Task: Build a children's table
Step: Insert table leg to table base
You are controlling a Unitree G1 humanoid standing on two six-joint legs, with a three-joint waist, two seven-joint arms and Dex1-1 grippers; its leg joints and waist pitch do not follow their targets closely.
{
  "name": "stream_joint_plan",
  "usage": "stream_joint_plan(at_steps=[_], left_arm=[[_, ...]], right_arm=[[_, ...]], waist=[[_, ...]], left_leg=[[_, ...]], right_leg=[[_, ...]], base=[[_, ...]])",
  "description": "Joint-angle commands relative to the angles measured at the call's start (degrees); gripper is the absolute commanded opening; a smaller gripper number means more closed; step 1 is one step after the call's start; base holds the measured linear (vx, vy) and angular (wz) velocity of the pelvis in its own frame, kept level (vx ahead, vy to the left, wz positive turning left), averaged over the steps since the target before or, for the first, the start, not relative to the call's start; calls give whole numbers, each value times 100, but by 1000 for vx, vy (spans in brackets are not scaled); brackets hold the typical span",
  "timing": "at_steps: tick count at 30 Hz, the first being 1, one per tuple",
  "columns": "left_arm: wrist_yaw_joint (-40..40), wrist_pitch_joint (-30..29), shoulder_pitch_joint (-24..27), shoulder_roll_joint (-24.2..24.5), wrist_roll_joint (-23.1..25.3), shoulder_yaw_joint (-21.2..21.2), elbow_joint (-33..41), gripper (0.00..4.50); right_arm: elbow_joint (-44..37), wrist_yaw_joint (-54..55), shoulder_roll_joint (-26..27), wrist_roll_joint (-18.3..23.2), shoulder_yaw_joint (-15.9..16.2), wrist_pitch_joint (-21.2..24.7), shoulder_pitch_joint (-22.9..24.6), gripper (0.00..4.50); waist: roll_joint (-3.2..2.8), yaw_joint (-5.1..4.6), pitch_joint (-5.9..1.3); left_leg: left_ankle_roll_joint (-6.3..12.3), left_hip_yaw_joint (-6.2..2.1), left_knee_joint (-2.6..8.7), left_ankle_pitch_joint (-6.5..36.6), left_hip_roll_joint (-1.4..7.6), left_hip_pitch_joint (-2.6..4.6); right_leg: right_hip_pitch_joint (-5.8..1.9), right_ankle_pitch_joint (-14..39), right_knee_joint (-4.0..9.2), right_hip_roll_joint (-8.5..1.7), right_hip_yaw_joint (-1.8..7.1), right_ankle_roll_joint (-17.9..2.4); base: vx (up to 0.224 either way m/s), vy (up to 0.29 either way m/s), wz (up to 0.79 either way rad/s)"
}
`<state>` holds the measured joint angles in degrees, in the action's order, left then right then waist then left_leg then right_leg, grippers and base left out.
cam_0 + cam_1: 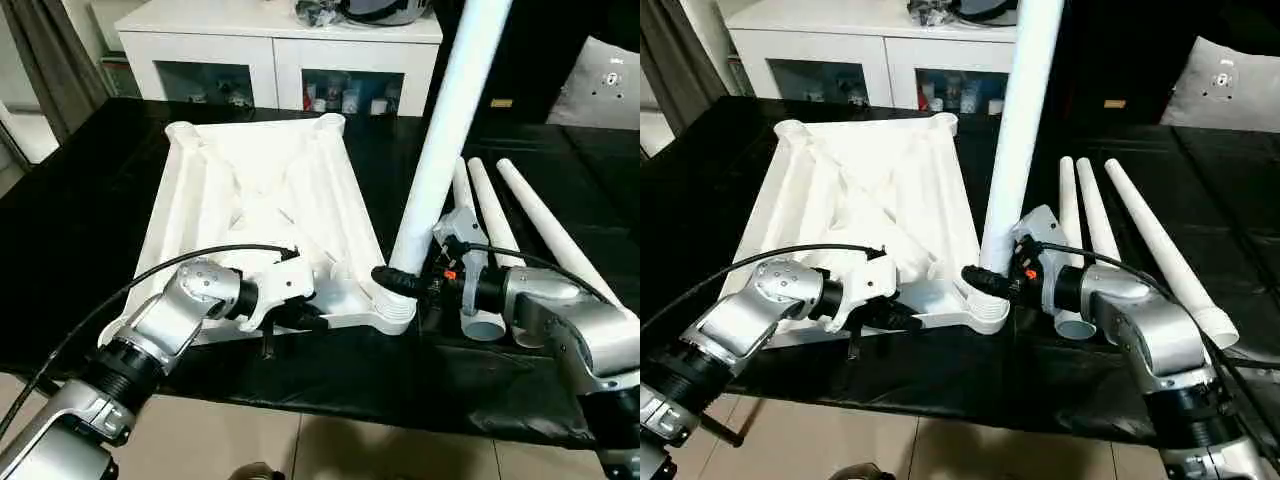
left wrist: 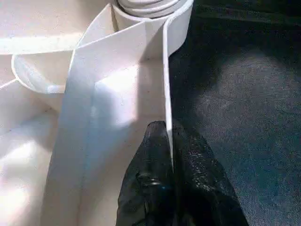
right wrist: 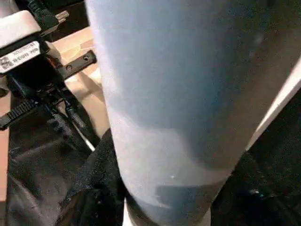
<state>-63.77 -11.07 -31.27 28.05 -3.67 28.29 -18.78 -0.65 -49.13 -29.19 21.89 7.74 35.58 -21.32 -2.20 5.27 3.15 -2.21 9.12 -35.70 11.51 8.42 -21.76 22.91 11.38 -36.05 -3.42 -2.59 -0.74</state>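
Standing in the tabletop's (image 1: pixel 260 200) lower-centre corner socket, one leg (image 1: pixel 450 130) is gripped by the right pincer (image 1: pixel 400 282), the rim clamped by the left pincer (image 1: pixel 290 318); three legs (image 1: pixel 520 225) remain unmounted.

tabletop (image 1: pixel 270 210): white, lying underside up on the black bench (image 1: pixel 80 220), ribs crossing in an X, round sockets at the corners.
standing leg (image 1: pixel 445 130): white tube rising steeply from the near right corner socket (image 1: pixel 385 300), leaning slightly right, running out of the top of the frame.
right tool (image 1: pixel 400 282): black fingers closed around the base of the standing leg, just above the socket.
left tool (image 1: pixel 290 318): at the near edge of the tabletop, black fingers against the rim.
spare legs (image 1: pixel 520 235): three white tubes lying side by side on the bench, right of the standing leg.
cabinet (image 1: pixel 280 55): white, glass doors, behind the bench.
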Motion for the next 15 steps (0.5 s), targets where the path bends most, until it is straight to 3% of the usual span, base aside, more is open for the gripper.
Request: stream_joint_plan(at_steps=[1,8,15], left_arm=[[-102,84,-4,56,60,-33,43,0],[-170,118,-14,27,93,-40,38,0],[-131,75,10,-31,22,-144,32,0]], right_arm=[[111,-56,-35,-60,130,70,-18,189],[336,-73,86,-55,91,-7,-46,189],[429,-110,293,507,-468,61,450,189]], waist=[[86,13,-384],[63,2,-388],[30,25,-398]], left_leg=[[250,-123,441,670,434,63],[227,-123,440,683,431,60],[248,-123,435,722,436,67]], right_leg=[[-309,843,412,-540,290,-1337],[-312,728,407,-533,290,-1381],[-314,629,418,-543,292,-1435]], base=[[0,0,0],[0,0,0],[0,0,0]])
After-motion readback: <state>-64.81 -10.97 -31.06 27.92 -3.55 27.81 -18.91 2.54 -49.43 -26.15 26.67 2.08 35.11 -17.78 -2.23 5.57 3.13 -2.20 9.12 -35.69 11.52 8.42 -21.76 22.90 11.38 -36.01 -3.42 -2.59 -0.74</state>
